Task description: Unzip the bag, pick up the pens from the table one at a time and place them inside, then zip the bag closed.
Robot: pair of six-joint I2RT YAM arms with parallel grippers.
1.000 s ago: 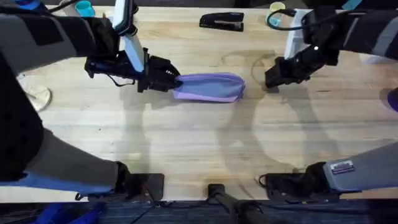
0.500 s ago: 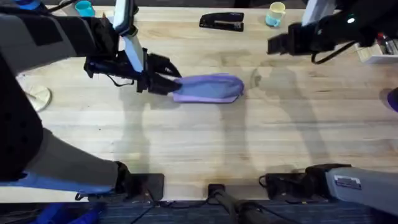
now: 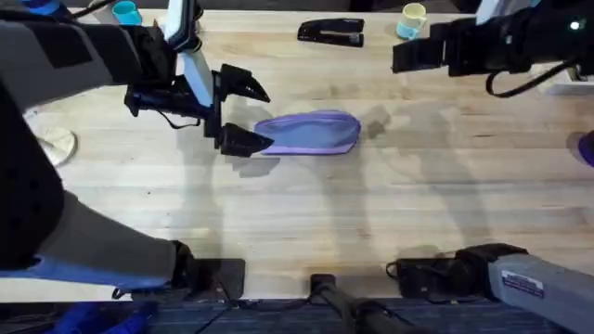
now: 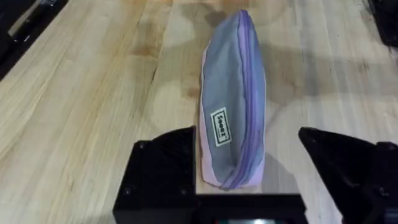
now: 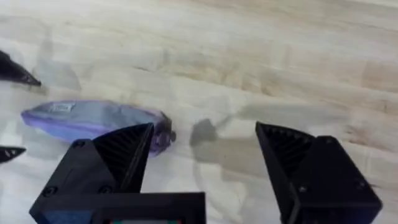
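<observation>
- The left gripper (image 3: 239,112) was found with its black fingers spread wide at the pouch's 9 o'clock end; nothing was held.
- In the left wrist view, the bag's (image 4: 233,106) near end was seen between the two fingers (image 4: 163,168); contact with the near finger could not be judged.
- The right gripper (image 3: 401,57) was seen raised at about 2 o'clock from the bag, well apart from it, fingers set wide and empty (image 5: 202,155).
- The bag (image 3: 309,132) was recorded lying on the table (image 3: 306,213) near centre, lengthwise from 9 to 3 o'clock.
- Material noted: soft fabric, grey-blue side panel, lavender edge, purple zipper running along the top ridge; a small pale label was seen on the side.
- The shape was oblong, tapering to rounded ends.
- The table was of pale joined wooden planks, smooth, with visible grain.
- A black stapler (image 3: 331,32) was noted at 12 o'clock from the bag.
</observation>
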